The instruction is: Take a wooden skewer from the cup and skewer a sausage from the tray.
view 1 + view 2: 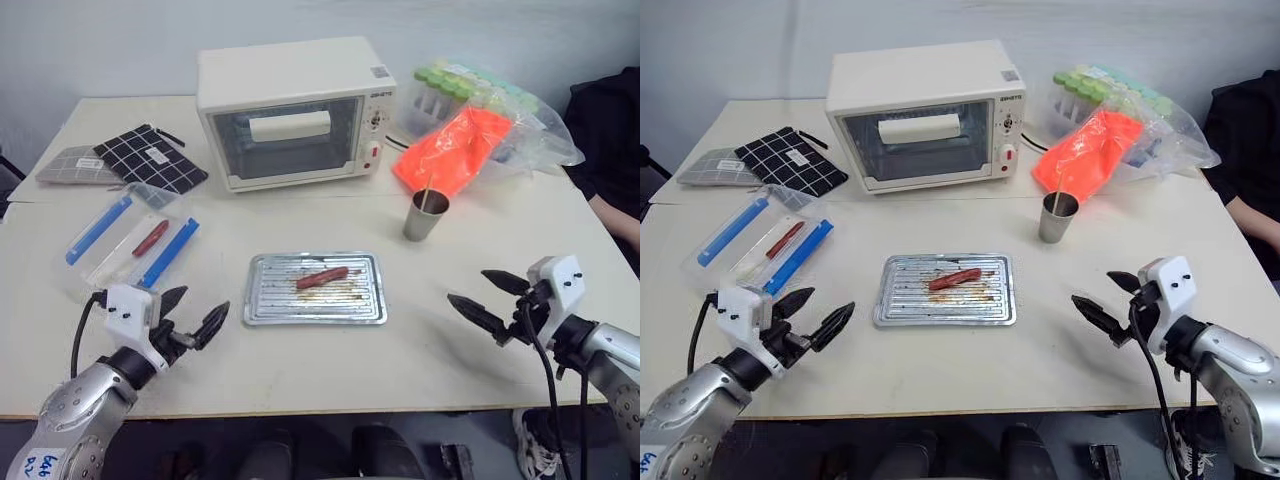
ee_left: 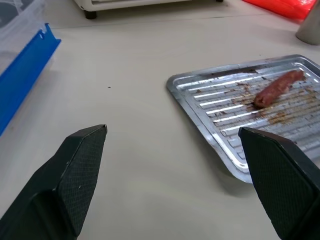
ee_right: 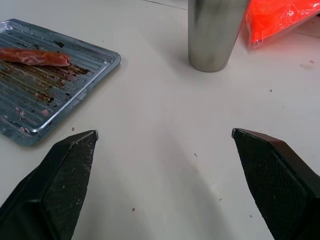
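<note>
Nearby, toaster oven point(image 1: 296, 110) behind tray point(image 1: 268, 304), cup point(image 1: 426, 215).

Pale table point(image 1: 300, 360), tray point(image 1: 270, 300), cup point(image 1: 426, 216), toaster oven point(image 1: 290, 110), clear box point(image 1: 130, 240)

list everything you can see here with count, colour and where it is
toaster oven: 1, cream, table's far middle
tray: 1, silver, table centre
sausage: 1, reddish-brown, on tray
cup: 1, silver, right of tray
wooden skewer: 1, pale, in cup
plastic box: 1, clear with blue clips, left
orange packet: 1, behind cup
green-capped tubes: several, far right
cloths: 2, black checked and grey, far left
left gripper: open, near left
right gripper: open, near right
</note>
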Controlling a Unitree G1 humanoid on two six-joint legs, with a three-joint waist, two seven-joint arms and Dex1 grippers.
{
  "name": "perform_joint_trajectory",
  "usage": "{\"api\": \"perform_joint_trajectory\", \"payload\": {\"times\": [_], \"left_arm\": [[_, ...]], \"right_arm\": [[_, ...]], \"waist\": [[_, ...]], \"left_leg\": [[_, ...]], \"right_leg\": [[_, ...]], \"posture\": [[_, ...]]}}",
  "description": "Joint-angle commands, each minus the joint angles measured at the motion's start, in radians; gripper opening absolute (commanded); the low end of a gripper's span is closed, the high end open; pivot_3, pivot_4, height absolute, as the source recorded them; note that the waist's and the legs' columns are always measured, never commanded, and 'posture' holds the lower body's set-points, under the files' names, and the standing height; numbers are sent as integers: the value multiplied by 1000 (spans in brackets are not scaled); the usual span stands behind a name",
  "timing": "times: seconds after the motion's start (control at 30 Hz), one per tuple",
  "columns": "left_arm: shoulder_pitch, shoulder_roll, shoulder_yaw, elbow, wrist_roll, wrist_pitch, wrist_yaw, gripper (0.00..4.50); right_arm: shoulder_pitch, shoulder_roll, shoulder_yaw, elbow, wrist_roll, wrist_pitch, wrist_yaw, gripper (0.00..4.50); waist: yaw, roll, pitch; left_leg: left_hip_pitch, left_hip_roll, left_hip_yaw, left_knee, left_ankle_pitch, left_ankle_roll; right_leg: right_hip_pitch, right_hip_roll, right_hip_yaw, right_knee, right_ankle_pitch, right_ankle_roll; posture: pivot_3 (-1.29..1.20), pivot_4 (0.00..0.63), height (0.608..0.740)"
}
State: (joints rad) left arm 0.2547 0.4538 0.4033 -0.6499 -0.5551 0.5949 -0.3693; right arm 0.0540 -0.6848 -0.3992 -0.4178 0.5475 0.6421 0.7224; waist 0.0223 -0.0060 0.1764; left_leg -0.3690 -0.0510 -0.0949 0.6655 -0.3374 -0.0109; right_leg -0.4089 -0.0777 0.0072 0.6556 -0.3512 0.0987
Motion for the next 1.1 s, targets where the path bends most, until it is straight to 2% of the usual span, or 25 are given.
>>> {"api": "perform_joint_trajectory", "payload": {"times": [0.03,0.73,0.8,0.93,1.1], "left_arm": [[-16,11,33,23,31,-42,17,4456],[-48,15,11,27,10,-35,4,4456],[-67,20,9,18,-21,-14,-7,4456],[-160,49,29,-16,-230,102,-36,4456],[-335,147,-23,22,-367,188,-113,4456]], "right_arm": [[-17,-23,1,11,-9,-41,16,4500],[-77,-34,32,25,-14,-11,-11,4500],[-105,-28,26,33,-12,-7,-31,4500],[-246,-4,-19,50,116,113,-88,4500],[-479,56,16,155,156,149,-183,4500]], "waist": [[1,0,0],[1,0,0],[0,0,0],[0,0,0],[-1,0,0]], "left_leg": [[0,0,0,0,0,0],[0,0,0,0,0,0],[0,0,0,0,0,0],[0,0,-1,1,0,0],[0,0,-1,1,0,0]], "right_leg": [[0,0,0,0,0,0],[0,0,0,0,0,0],[0,0,0,0,0,0],[0,0,-1,1,0,0],[0,0,-1,1,0,0]], "posture": [[0,150,740],[0,150,740],[0,150,740],[0,150,740],[0,150,740]]}}
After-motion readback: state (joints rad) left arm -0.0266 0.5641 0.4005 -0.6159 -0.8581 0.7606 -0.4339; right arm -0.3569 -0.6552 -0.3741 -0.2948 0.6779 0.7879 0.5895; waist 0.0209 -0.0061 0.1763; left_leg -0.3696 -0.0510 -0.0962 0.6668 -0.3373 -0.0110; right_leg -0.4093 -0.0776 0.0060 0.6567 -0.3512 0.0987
